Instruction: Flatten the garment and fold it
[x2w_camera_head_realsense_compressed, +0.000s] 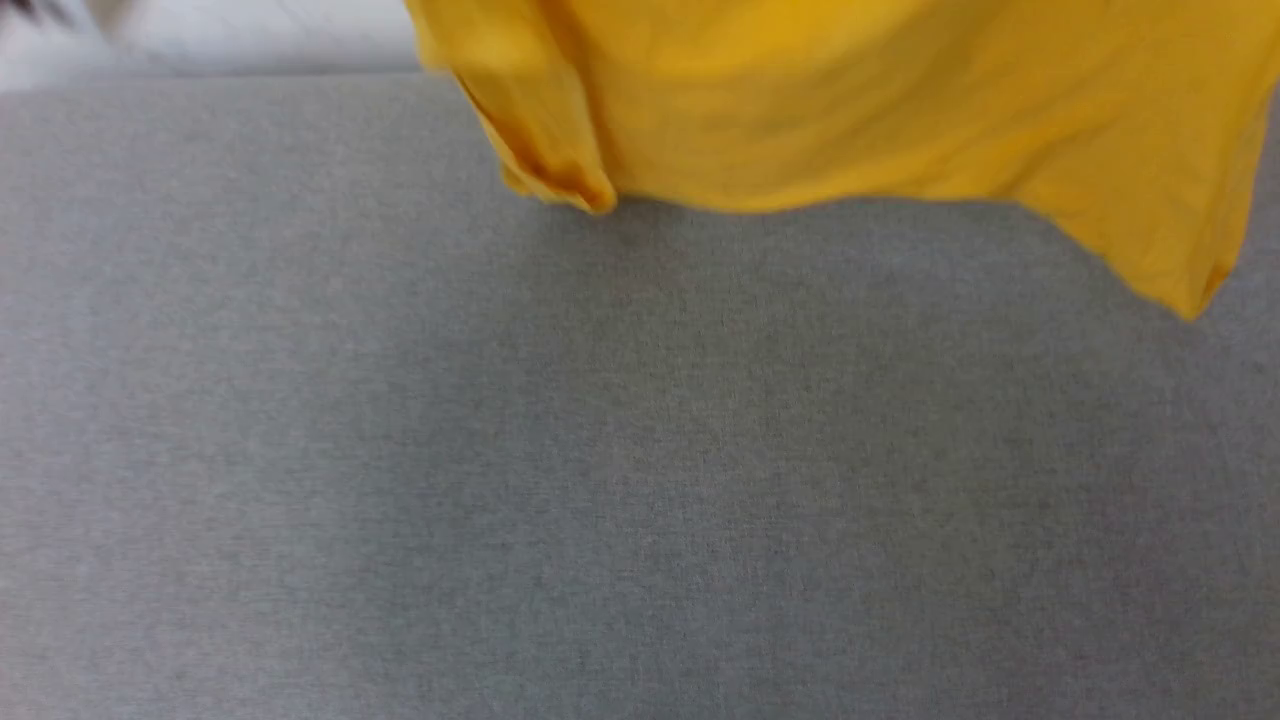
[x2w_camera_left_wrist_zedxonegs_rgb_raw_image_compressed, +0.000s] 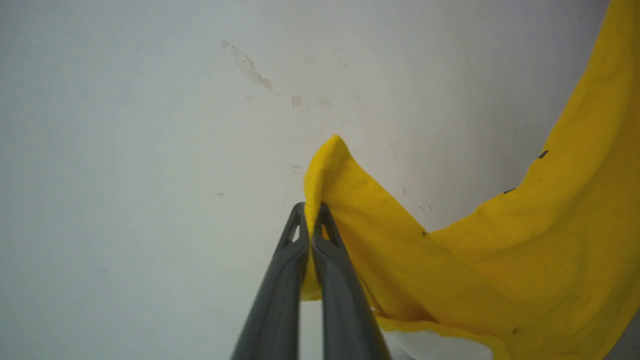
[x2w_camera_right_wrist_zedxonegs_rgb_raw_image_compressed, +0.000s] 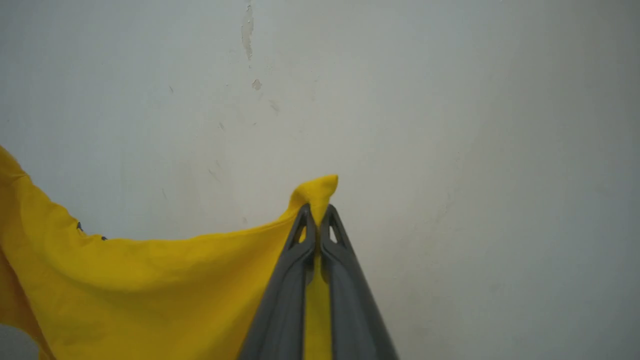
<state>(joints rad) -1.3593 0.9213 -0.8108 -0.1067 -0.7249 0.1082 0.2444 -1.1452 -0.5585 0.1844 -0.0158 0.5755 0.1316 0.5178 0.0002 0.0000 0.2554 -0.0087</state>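
Left gripper (x2w_camera_left_wrist_zedxonegs_rgb_raw_image_compressed: 311, 210) and right gripper (x2w_camera_right_wrist_zedxonegs_rgb_raw_image_compressed: 316, 212) pinch the garment (x2w_camera_head_realsense_compressed: 850, 100), its top cropped.

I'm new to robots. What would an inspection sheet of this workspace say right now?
Surface: table covered in plain grey cloth.
Job's things: yellow shirt held up, sagging between the two grippers; whether its lower edge touches the table cannot be told.
Clutter: nothing seen.
Grippers: left gripper shut on one bit of the shirt's edge; right gripper shut on another.
Cables: nothing seen.
Surroundings: pale wall with chipped paint.
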